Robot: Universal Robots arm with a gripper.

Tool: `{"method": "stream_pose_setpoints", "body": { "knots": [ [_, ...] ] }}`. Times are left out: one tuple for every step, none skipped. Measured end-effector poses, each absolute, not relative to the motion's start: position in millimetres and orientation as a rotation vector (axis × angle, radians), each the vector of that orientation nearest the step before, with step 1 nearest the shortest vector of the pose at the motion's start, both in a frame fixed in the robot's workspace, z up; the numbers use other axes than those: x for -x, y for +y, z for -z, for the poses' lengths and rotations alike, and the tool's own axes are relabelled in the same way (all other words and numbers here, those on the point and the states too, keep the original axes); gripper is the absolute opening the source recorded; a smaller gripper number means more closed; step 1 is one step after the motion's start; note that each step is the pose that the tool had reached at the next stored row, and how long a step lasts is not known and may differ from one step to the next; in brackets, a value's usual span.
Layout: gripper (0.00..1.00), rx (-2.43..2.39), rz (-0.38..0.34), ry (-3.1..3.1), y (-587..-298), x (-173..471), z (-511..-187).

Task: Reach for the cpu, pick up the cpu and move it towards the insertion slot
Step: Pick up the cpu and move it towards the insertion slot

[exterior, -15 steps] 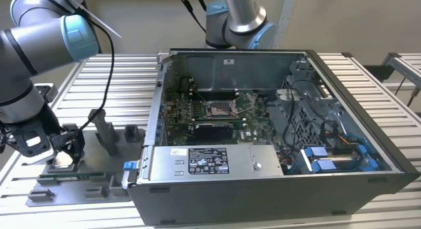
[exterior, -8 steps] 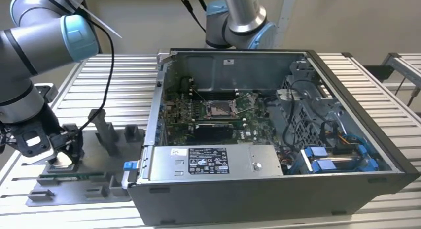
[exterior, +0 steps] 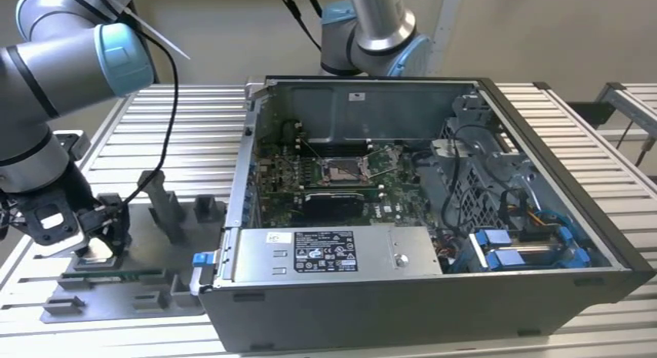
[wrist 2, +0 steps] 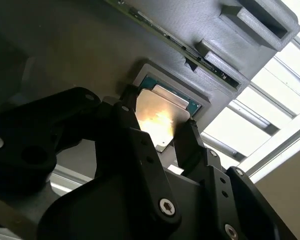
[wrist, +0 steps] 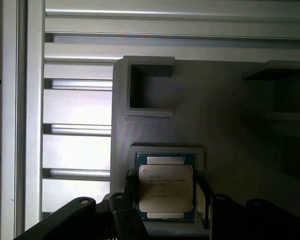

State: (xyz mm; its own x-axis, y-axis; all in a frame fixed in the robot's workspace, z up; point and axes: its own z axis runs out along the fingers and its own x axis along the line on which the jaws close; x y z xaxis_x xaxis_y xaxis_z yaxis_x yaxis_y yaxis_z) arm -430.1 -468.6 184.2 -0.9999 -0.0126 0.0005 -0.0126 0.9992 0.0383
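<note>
The grey-and-blue robot arm (exterior: 61, 73) bends steeply down at the exterior view's left, its black jaws open astride the small silvery square cpu (wrist: 165, 187), which lies flat in the grey plastic tray (exterior: 154, 296) on the slatted metal table (exterior: 175, 135).

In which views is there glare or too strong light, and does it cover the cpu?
In the second wrist view a warm glare covers the middle of the cpu; in the first wrist view the cpu is evenly lit, but the table slats are washed out white; in the exterior view the light is even.
</note>
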Motion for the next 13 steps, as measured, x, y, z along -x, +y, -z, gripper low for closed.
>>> {"method": "stream_pose_setpoints", "body": {
  "knots": [
    [0.00, -0.020, 0.060, -3.140, -468.6, 430.1, -184.2],
    [0.00, -0.020, 0.060, -3.140, -468.6, 430.1, -184.1],
    [0.00, -0.020, 0.060, -3.140, -468.6, 430.1, -184.1],
    [0.00, -0.020, 0.061, -3.140, -468.6, 430.1, -184.4],
    [0.00, -0.020, 0.061, -3.141, -468.6, 430.1, -185.6],
    [0.00, -0.020, 0.060, -3.140, -468.6, 430.1, -188.4],
    [0.00, -0.020, 0.060, -3.140, -468.6, 430.1, -191.2],
    [0.00, -0.020, 0.060, -3.140, -468.6, 430.1, -194.5],
    [0.00, -0.020, 0.060, -3.140, -468.6, 430.2, -198.0],
    [0.00, -0.020, 0.060, -3.140, -468.6, 430.1, -201.5],
    [0.00, -0.020, 0.060, -3.140, -468.6, 430.2, -205.0],
    [0.00, -0.020, 0.060, -3.140, -468.6, 430.2, -208.5],
    [0.00, -0.020, 0.060, -3.140, -468.6, 430.2, -211.5]
  ]
}}
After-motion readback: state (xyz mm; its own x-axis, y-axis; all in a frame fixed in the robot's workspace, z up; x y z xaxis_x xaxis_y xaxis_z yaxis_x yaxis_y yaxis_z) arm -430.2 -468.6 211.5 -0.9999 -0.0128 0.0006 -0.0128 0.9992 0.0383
